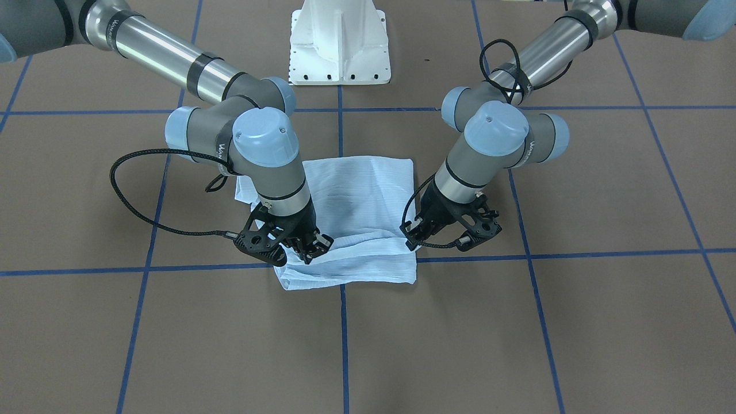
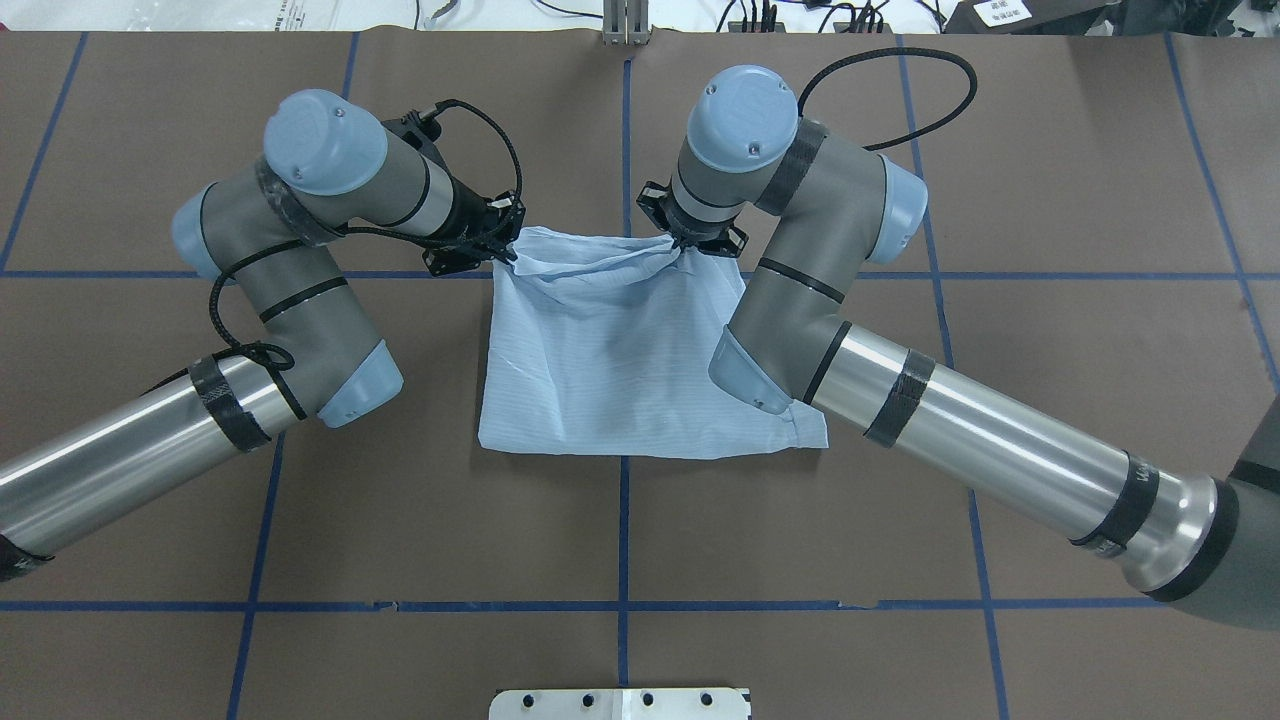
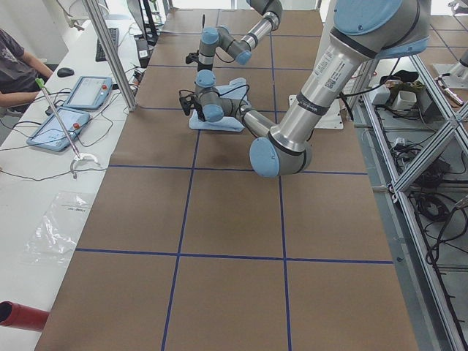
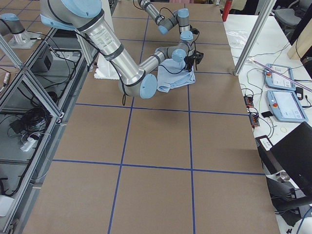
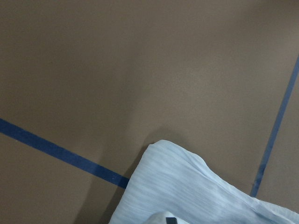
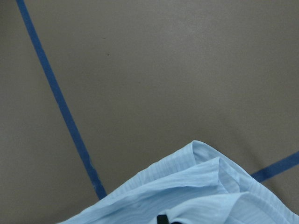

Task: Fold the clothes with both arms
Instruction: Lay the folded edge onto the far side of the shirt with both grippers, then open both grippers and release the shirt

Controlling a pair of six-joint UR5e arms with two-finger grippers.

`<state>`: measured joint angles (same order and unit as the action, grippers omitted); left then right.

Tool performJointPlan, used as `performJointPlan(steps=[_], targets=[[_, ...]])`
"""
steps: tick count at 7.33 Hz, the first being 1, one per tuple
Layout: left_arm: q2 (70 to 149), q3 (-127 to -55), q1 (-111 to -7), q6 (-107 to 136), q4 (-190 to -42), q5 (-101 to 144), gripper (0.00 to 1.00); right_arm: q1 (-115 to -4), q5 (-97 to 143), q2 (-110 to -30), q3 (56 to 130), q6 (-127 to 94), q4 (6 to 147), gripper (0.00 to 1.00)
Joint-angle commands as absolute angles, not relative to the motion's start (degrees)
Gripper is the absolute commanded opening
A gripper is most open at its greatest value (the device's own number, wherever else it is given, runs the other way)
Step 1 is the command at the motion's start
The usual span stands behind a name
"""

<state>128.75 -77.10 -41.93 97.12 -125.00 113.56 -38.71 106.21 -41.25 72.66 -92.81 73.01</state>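
One pale-blue shirt (image 2: 610,350), folded into a rough square, lies near the middle of the brown table (image 2: 1050,150), across a blue tape line (image 2: 622,530). At its far left corner, the left gripper (image 2: 508,255) has its jaws pinched on the cloth. Between the two grippers the far edge is raised and bunched into creases, while the near part lies flat. At the far right corner, the right gripper (image 2: 685,248) is clamped on the cloth, and the right arm (image 2: 1000,440) crosses above the shirt's near right corner.

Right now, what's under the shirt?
The shirt lies on the brown table. Blue tape lines run under it; their crossing is covered. Whether anything else lies beneath cannot be seen.
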Motion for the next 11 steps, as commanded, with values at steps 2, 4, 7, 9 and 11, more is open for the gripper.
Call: performJointPlan(steps=[2, 4, 7, 9, 11], targets=[[128.76, -76.82, -42.63, 97.12, -125.07, 113.55, 0.00, -38.58, 106.52, -41.31, 71.46, -92.81, 72.95, 0.00], [129.11, -76.64, -42.63, 97.21, -125.07, 113.55, 0.00, -38.58, 106.52, -41.22, 71.46, -92.81, 72.95, 0.00], [129.46, -76.64, -42.54, 96.94, -125.07, 113.55, 0.75, -38.58, 106.96, -41.22, 71.54, -92.99, 70.15, 0.42], [129.20, -76.64, -42.89, 96.77, -124.72, 113.55, 0.99, -39.11, 106.79, -41.57, 71.46, -92.90, 70.05, 1.00], [128.76, -76.64, -46.48, 94.76, -124.19, 113.64, 0.99, -41.65, 107.92, -42.62, 71.46, -87.31, 70.31, 1.00]])
